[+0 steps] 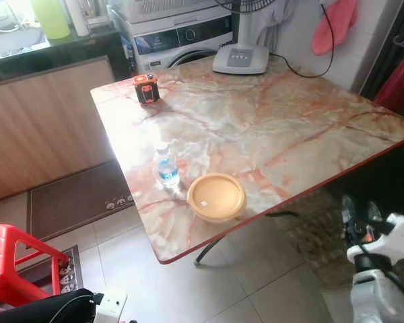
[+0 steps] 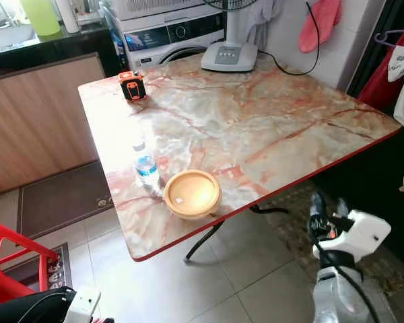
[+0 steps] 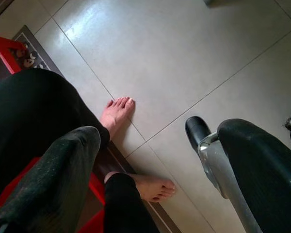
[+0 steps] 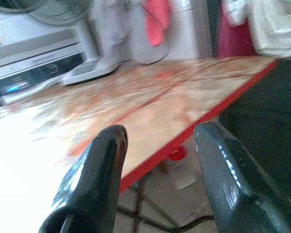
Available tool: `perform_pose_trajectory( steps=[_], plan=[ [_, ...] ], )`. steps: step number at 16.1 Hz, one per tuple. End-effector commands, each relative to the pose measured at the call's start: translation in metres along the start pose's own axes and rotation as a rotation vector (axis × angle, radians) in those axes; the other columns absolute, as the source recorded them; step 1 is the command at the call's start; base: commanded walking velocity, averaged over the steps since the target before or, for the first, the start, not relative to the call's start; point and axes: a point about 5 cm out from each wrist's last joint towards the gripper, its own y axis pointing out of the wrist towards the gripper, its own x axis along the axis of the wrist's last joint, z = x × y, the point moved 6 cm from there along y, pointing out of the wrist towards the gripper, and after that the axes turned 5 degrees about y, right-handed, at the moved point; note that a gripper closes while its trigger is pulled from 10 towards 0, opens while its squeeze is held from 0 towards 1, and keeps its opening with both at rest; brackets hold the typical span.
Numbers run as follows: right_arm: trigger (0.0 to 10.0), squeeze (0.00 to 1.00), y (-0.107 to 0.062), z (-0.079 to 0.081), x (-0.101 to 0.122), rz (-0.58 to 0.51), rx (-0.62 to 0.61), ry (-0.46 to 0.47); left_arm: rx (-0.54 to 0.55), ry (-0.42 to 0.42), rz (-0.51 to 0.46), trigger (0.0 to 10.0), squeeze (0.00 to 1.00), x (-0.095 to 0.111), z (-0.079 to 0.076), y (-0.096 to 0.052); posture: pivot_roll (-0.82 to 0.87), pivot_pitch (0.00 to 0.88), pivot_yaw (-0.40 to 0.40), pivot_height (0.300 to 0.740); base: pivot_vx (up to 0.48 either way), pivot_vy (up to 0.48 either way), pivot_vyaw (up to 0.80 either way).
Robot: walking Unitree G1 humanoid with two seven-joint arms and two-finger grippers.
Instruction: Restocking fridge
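**Operator:** Where the marble-patterned table (image 1: 269, 121) met the tiled floor (image 1: 155, 276), what stood on top, and where were the task items?

**Inspector:** A small water bottle (image 1: 166, 165) stood upright near the table's near left edge. A round yellow lidded container (image 1: 216, 197) lay just beside it, close to the red-trimmed front edge. An orange-and-black device (image 1: 146, 88) sat at the far left corner, well apart from both. A white fan base (image 1: 240, 59) occupied the far edge, its black cord trailing to the right.

**Operator:** Gripper condition?

**Inspector:** The right gripper (image 4: 160, 145) was raised above table height in front of the table's right front edge, its two black fingers (image 4: 102, 174) spread apart with nothing between them. The left gripper (image 3: 150, 160) hung low over the floor, fingers likewise parted and empty.

**Operator:** Obstructions?

**Inspector:** A person's bare feet (image 3: 117, 112) rested on the tiles beneath the left gripper, next to a red plastic stool (image 1: 13, 262). A dark mat (image 1: 74, 198) lay left of the table. A washing machine (image 1: 182, 37) stood behind the table, wooden cabinet panels (image 1: 44, 124) to the left.

**Operator:** Free room?

**Inspector:** Open tiles extended in front of the table's near corner, between the stool and the right arm. The metal table leg (image 1: 209, 250) angled down beneath that corner.
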Motion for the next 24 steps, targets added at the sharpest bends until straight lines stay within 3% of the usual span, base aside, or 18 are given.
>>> perform_pose_trajectory(
  steps=[1,2,3,4,7,8,10,11,14,18,19,24],
  plan=[
    [10.0,0.0,-0.003,0.01,-0.009,0.106,0.036,0.02,0.001,-0.002,0.02,10.0,0.0,-0.006,0.002,-0.001,-0.14,0.003,0.058,0.74,0.0,0.0,0.0],
    [10.0,0.0,-0.003,0.014,-0.012,0.163,0.04,-0.001,0.001,-0.001,0.02,10.0,0.0,-0.006,0.002,-0.001,-0.14,0.004,0.055,0.74,0.0,0.0,0.0],
    [10.0,0.13,-0.004,0.018,-0.017,0.219,0.047,0.021,0.001,-0.001,0.021,10.0,0.0,-0.007,0.002,-0.001,-0.14,0.004,0.055,0.74,0.0,0.0,0.0],
    [10.0,1.0,-0.003,0.046,-0.016,0.276,0.14,0.053,0.0,-0.003,0.022,10.0,0.0,-0.007,0.001,-0.001,-0.14,0.001,0.051,0.74,0.0,0.0,0.0],
    [10.0,1.0,-0.003,0.098,-0.028,0.405,0.271,0.107,-0.001,-0.005,0.022,10.0,0.0,-0.006,0.001,-0.001,-0.14,0.0,0.045,0.74,0.0,0.0,0.0],
    [10.0,1.0,-0.008,0.126,-0.038,0.467,0.329,0.178,-0.002,-0.007,0.022,10.0,0.0,-0.006,0.001,-0.001,-0.13,0.0,0.039,0.74,0.0,0.0,0.0],
    [10.0,1.0,-0.01,0.13,-0.038,0.49,0.334,0.191,-0.002,-0.007,0.022,10.0,0.0,-0.006,0.0,-0.001,-0.13,0.0,0.039,0.74,0.0,0.0,0.0],
    [10.0,1.0,-0.015,0.149,-0.051,0.552,0.351,0.235,0.002,-0.013,0.02,10.0,0.0,-0.006,0.0,-0.001,-0.13,0.0,0.036,0.74,0.0,0.0,0.0],
    [10.0,1.0,-0.015,0.168,-0.058,0.598,0.33,0.294,0.003,-0.013,0.021,10.0,0.0,-0.006,0.0,-0.001,-0.12,0.0,0.033,0.74,0.0,0.0,0.0],
    [10.0,1.0,-0.009,0.173,-0.067,0.623,0.277,0.273,0.004,-0.017,0.016,10.0,0.0,-0.005,0.0,-0.001,-0.12,0.0,0.029,0.74,0.0,0.0,0.0],
    [10.0,0.0,-0.006,0.171,-0.07,0.625,0.251,0.263,0.005,-0.019,0.015,10.0,0.0,-0.005,0.0,-0.001,-0.12,0.0,0.029,0.74,0.0,0.0,0.0],
    [10.0,0.0,-0.003,0.177,-0.075,0.637,0.237,0.27,0.008,-0.031,0.015,10.0,0.0,-0.005,0.0,-0.001,-0.11,0.0,0.025,0.74,0.0,0.0,0.0]
  ],
)
